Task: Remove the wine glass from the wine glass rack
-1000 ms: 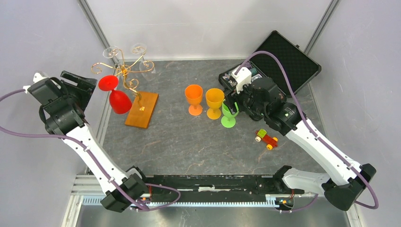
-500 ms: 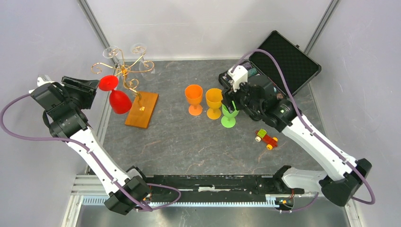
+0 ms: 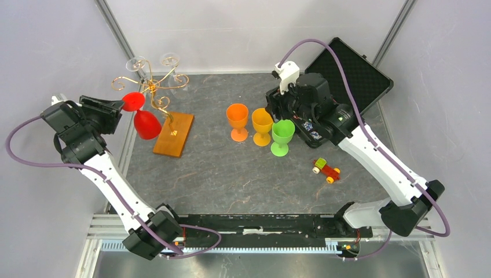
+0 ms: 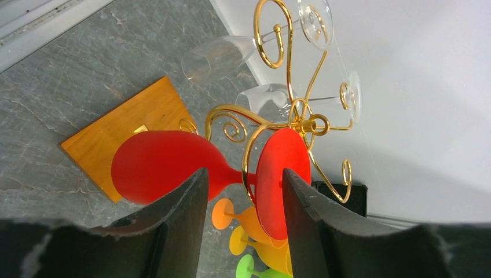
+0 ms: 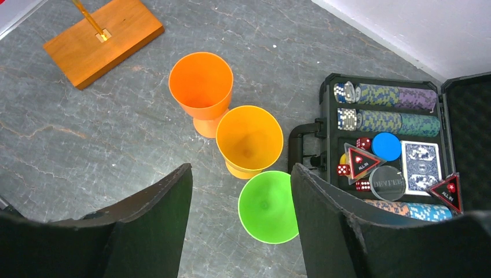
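Well to the right of the wine glass rack (image 3: 173, 134), a black case (image 3: 353, 72) lies open. On the rack's left side, the red wine glass (image 3: 146, 124) hangs by its foot from a scroll arm. The left gripper (image 4: 240, 174) is at the rim of its foot, jaws apart and not pinching. Right of the rack, the right gripper (image 5: 240, 166) hovers above a green goblet (image 3: 282, 130), jaws apart and empty.

A robot lab's enclosed test cell.
We see white panels (image 3: 49, 46), aluminium posts (image 3: 118, 36) at eleven and one o'clock, and a grey marbled tabletop (image 3: 231, 179).
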Robot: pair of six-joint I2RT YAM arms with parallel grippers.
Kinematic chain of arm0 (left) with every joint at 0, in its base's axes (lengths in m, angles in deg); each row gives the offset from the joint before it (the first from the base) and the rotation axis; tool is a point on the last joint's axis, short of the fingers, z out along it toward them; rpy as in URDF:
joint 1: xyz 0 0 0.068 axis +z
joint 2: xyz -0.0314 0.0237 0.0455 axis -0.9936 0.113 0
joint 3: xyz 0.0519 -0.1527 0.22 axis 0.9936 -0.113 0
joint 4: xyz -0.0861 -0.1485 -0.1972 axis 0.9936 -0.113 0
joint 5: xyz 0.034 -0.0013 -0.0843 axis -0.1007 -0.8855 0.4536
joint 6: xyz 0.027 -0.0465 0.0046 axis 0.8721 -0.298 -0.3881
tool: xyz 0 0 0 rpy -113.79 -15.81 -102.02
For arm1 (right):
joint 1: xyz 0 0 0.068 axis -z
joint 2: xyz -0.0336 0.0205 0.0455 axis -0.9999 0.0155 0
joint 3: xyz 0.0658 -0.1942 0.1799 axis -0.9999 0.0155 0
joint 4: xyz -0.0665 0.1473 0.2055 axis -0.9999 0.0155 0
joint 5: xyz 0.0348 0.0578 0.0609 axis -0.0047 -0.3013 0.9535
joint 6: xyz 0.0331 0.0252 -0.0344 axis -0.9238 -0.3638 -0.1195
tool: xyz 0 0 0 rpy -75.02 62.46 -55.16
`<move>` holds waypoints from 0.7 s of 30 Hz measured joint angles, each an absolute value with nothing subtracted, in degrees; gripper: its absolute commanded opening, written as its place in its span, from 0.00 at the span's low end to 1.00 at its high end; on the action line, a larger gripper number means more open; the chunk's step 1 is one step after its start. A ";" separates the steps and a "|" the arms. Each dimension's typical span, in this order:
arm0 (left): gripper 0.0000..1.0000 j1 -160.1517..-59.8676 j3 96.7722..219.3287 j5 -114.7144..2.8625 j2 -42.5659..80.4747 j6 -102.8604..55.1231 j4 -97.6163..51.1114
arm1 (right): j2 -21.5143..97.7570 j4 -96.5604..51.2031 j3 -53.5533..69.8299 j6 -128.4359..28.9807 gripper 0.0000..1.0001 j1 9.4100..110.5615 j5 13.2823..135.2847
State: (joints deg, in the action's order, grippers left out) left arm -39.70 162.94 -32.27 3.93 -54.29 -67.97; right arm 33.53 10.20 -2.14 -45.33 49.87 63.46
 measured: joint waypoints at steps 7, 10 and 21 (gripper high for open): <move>0.36 -39.70 162.57 -29.12 3.91 -54.70 -66.02 | 33.49 11.34 -2.46 -45.70 0.68 49.87 61.71; 0.35 -39.70 162.48 -28.51 3.88 -54.79 -65.58 | 33.49 11.58 -2.46 -45.70 0.68 49.87 61.39; 0.29 -39.59 162.48 -29.12 3.62 -54.90 -66.48 | 33.40 11.56 -2.46 -45.66 0.68 49.87 60.53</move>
State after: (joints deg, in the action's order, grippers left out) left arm -39.59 162.48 -29.12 3.62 -54.90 -66.48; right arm 33.40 11.56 -2.46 -45.66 49.87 60.53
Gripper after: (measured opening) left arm 0.240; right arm 0.679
